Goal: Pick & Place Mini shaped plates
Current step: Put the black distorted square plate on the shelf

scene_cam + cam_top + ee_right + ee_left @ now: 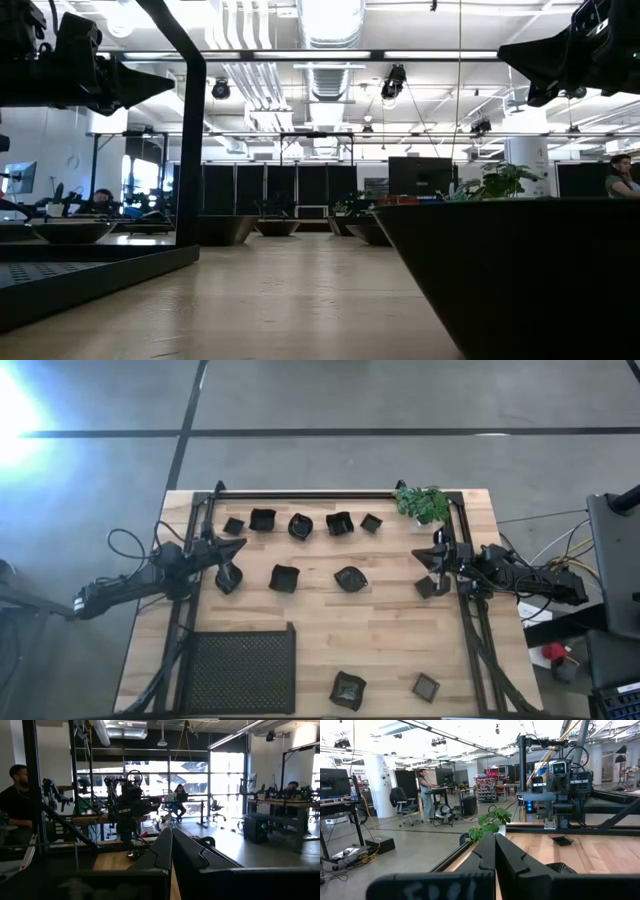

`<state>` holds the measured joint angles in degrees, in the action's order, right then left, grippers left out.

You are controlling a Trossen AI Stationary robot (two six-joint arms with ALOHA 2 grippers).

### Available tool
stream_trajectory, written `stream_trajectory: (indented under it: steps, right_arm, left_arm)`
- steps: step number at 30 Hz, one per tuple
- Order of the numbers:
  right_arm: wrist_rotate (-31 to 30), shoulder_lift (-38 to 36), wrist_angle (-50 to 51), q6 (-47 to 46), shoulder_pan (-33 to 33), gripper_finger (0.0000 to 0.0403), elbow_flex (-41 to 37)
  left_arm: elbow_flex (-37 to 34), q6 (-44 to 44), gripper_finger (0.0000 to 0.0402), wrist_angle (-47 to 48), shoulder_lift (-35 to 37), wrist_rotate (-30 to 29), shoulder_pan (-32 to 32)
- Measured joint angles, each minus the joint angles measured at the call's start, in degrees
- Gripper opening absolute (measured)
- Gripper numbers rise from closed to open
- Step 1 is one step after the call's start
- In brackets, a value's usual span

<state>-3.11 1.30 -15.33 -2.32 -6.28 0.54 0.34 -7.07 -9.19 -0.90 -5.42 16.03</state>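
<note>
Several mini shaped plates, small and dark, lie flat on the wooden table. In the high view a row sits by the far edge [300, 526], more lie mid-table [284, 577] [350, 579], and two sit near the front [348, 689] [427, 686]. My left gripper [238, 547] [495, 842] is shut and hovers level over the table's left part, just beyond a plate [228, 581]. My right gripper [424, 556] [171, 834] is shut too, hovering at the right part beside a square plate [426, 587]. Neither holds anything.
A black mesh tray [240, 668] lies at the near left corner. A green leafy plant [422, 503] stands at the far right corner. A black frame [330, 493] runs along the table's far and side edges. Bare wood [390, 640] lies between the mid-table and front plates. People sit in the room beyond.
</note>
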Motion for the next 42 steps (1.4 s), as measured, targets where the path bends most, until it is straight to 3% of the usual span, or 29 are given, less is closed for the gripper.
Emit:
stream_trajectory:
  steps: [8,15,20,31,35,42]
  right_arm:
    - [0.0,0.0,0.0,-0.3,0.0,0.0008,0.0]
    - [0.0,0.0,0.0,-0.5,0.0,0.0008,0.0]
    - [0.0,0.0,0.0,-0.5,0.0,0.0008,0.0]
    - [0.0,0.0,0.0,-0.3,0.0,0.0008,0.0]
    - [0.0,0.0,0.0,-0.5,0.0,0.0008,0.0]
    - [0.0,0.0,0.0,-0.5,0.0,0.0008,0.0]
  left_arm:
    - [0.0,1.2,0.0,-0.1,0.0,-2.6,0.0]
    - [0.0,-0.4,0.0,0.2,0.0,-2.8,0.0]
    - [0.0,-6.4,0.0,0.2,0.0,-4.6,0.0]
    - [0.0,-6.1,0.0,0.2,0.0,-5.7,0.0]
    - [0.0,0.8,0.0,0.0,0.0,-4.2,0.0]
    - [0.0,22.9,0.0,-5.2,0.0,-3.9,0.0]
